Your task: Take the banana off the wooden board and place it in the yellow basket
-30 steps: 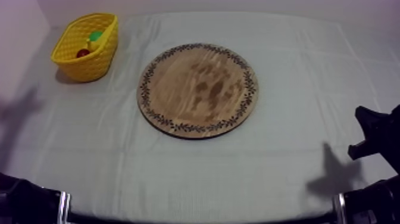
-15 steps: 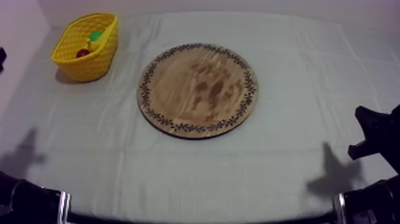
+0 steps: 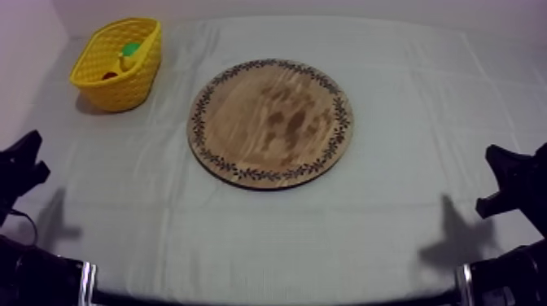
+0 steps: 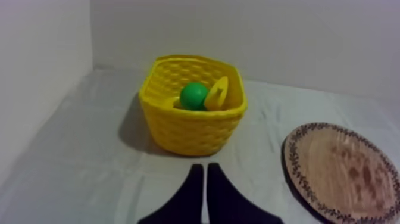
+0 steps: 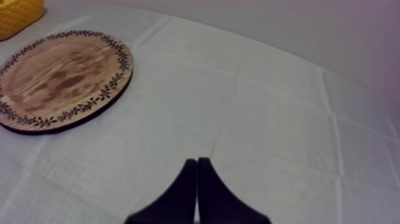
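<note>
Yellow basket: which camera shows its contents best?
Left wrist view: the yellow basket sits close, with the banana and a green fruit visible inside. The top view shows it far off, contents small. The right wrist view catches just its edge.

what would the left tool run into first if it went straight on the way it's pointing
Most likely the near wall of the yellow woven basket: the shut left tool aims at it across the grey-white cloth. How high the tool sits is unclear.
</note>
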{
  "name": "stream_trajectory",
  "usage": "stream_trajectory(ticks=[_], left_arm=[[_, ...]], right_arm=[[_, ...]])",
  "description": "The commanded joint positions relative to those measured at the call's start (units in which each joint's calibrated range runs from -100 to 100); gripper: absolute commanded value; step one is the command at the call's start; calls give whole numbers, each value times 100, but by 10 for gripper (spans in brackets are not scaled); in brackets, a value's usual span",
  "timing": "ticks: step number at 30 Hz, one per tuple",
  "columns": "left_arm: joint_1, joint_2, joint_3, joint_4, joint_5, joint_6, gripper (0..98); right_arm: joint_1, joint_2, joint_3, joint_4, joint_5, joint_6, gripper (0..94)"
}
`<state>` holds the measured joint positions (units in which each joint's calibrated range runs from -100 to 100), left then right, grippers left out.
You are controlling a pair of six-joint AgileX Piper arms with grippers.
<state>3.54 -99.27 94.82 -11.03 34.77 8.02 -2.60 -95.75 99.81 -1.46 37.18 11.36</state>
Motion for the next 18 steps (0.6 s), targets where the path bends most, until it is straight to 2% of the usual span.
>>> stream_trajectory(ticks=[1, 12, 18], left_arm=[[-4, -36, 168, 53, -3, -73, 0], [-66, -72, 380, 548, 31, -674, 0], [-81, -72, 413, 654, 32, -854, 0]], right_arm=[[0, 0, -3, 2, 0, -1, 3], [0, 0, -3, 2, 0, -1, 3], [0, 0, -3, 2, 0, -1, 3]])
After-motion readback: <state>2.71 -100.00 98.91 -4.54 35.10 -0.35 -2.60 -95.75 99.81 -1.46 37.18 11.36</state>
